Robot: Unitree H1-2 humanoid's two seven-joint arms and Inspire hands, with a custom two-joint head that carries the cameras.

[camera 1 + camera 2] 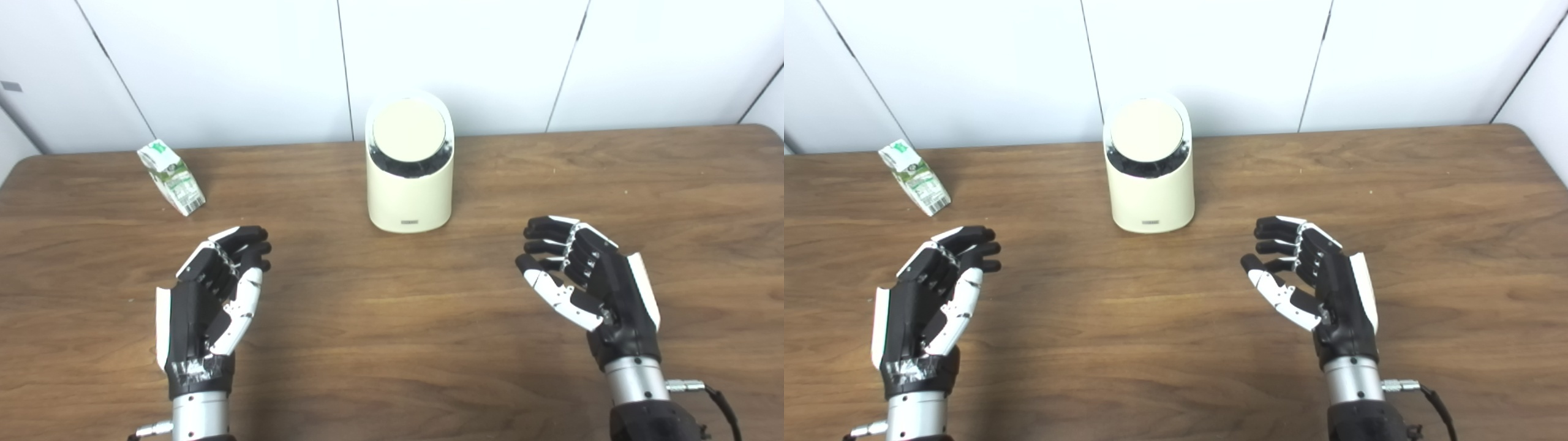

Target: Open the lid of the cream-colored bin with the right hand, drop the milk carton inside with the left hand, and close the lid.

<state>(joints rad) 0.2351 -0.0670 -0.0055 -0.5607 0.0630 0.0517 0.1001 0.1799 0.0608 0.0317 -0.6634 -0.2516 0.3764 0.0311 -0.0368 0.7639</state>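
Wide wooden worktop (392,343) fills the scene, white panelled wall (245,61) behind it. Centre stage, toward the back edge, the cream-colored bin (409,184) stands upright, its round lid (408,130) sitting in the slanted top and facing us, a dark gap showing under the lid's lower edge. Down front, the left hand (211,300) hovers over the wood, palm turned inward, fingers (248,242) loosely spread and lightly curled, gripping nothing at all. Across from it, the right hand (588,278) mirrors that pose, palm in, fingers (542,236) apart and curled, also empty. Both hands are well apart from the bin, one on each side of it. And over at the back left, the milk carton (172,177), white and green, is tilted, its top leaning away to the left, near the worktop's far edge and beyond the left hand.
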